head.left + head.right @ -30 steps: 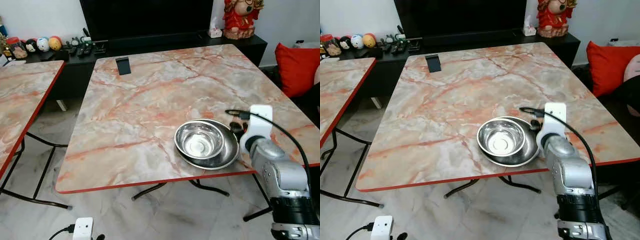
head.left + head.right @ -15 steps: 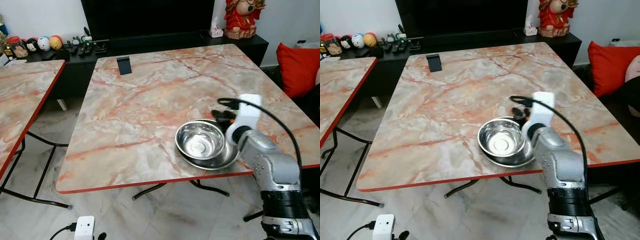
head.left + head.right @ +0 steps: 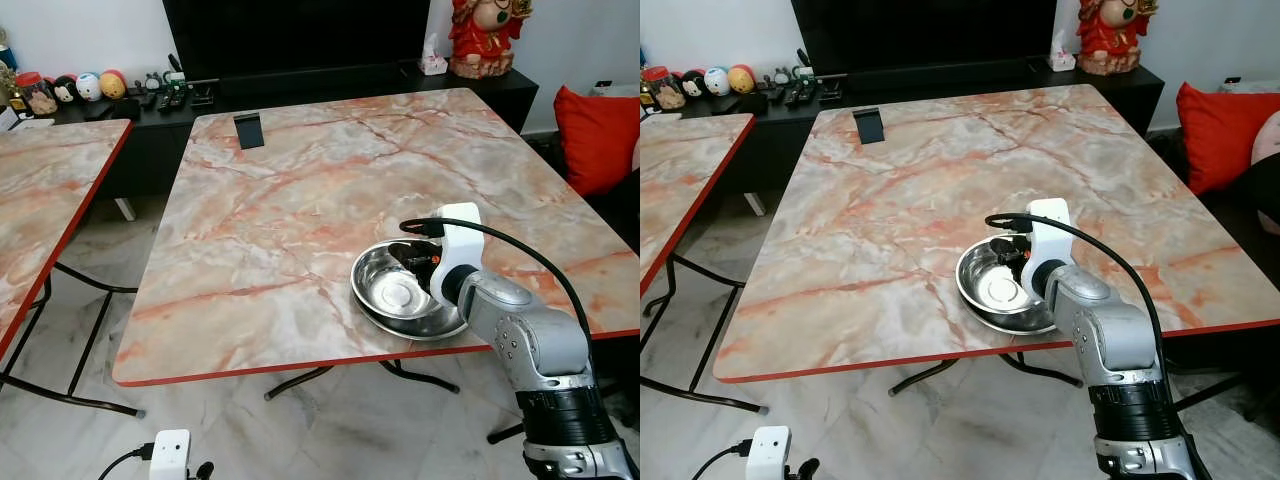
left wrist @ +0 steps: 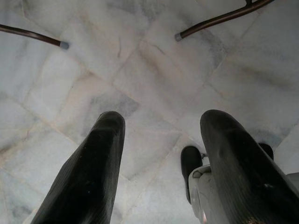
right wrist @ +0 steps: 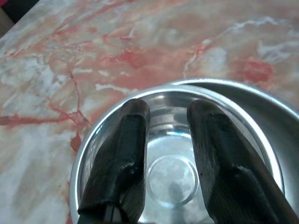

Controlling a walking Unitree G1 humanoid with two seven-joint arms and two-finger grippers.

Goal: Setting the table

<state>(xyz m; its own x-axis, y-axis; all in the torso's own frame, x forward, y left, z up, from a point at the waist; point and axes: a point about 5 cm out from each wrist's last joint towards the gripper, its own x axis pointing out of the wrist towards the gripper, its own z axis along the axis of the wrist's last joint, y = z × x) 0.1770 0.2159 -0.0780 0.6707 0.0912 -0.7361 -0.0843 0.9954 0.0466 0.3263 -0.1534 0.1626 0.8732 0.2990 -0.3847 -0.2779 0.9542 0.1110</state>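
The right hand (image 5: pixel 163 140) hangs over the open mouth of the smaller steel bowl (image 3: pixel 390 290), its two black fingers (image 5: pixel 124 149) spread apart with nothing between them, tips pointing down into the hollow. From where I stand the silver arm comes in from about five o'clock of the bowls and crosses their near right side, so the hand sits right above the inner bowl rather than off to one side of it.

That smaller bowl is nested inside a wider steel bowl (image 5: pixel 261 105), whose rim peeks out past it at the back right. The pair rests on the marble-patterned counter (image 3: pixel 300 200), at its front right, close to the red edge. Being round, they offer no long axis to line up with; what counts, I'd say, is that one finger ends up inside the rim and the other outside before the hand closes.

The left hand (image 4: pixel 163 163) hangs idle high above the floor (image 4: pixel 154 74), fingers parted, well apart from the bowls, so the right arm is plainly the nearer one. A small dark stand (image 3: pixel 247 130) sits alone at the counter's far left.
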